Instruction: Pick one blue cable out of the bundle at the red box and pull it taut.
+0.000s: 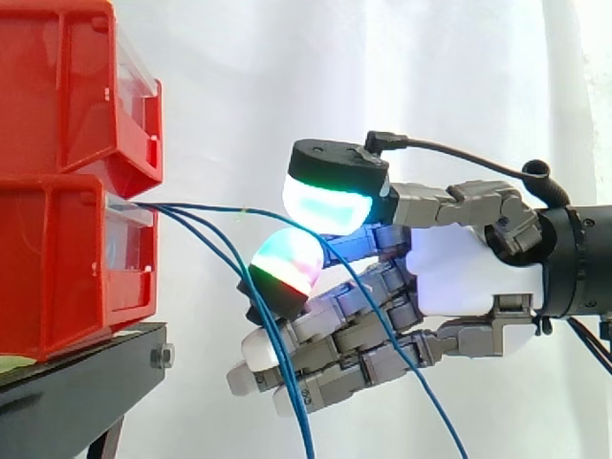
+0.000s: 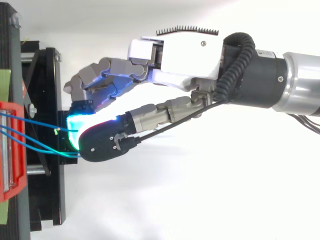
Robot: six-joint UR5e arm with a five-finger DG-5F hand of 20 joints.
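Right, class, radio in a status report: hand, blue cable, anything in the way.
Hand pinching one blue cable between two glowing pads. Cable runs nearly straight to red bin. Slack cables hang across the curled fingers.

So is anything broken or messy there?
Nothing's broken or spilled. Blue cables droop loose from the red bins; one cable is pinched between the hand's glowing pads.

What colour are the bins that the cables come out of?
The bins are red, clearest in the side view.
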